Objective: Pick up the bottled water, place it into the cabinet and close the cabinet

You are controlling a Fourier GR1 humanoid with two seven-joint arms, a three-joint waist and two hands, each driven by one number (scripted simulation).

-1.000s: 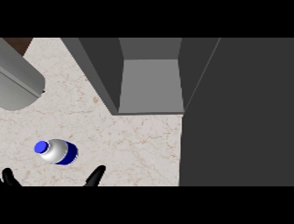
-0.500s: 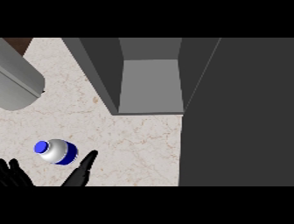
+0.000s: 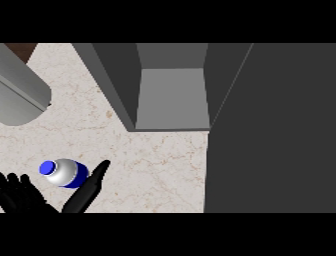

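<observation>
The step in hand is the grasp. The bottled water [image 3: 66, 174] is on the counter [image 3: 156, 165] at the near left, well apart from the cabinet [image 3: 172, 97]. Its blue cap points to the far left and a blue band shows on its near right side. It looks to be standing upright, though from so steep an angle I cannot be sure.

The left hand [image 3: 22, 199] comes in from the near edge, released and spread, holding nothing. Its thumb [image 3: 90, 186] lies just beside the bottle's right side. Its fingers [image 3: 8, 189] stand on the near left, a little apart from the bottle. The bottle sits in the fork between them but is not yet enclosed.

To do this well, the palm should come further in until it is close against the bottle's body, before anything curls. If the fingers close from where they are, they would likely catch only the near edge and push the round, smooth bottle away toward the far side. The hold should wrap the white body below the cap, with thumb and fingers on opposite sides.

Once it is held, lift straight up first. The cabinet's opening lies far and to the right, and its left wall stands between the bottle and the bare shelf inside. A broad dark panel [image 3: 289, 130] fills the right of the scene beside the opening.
</observation>
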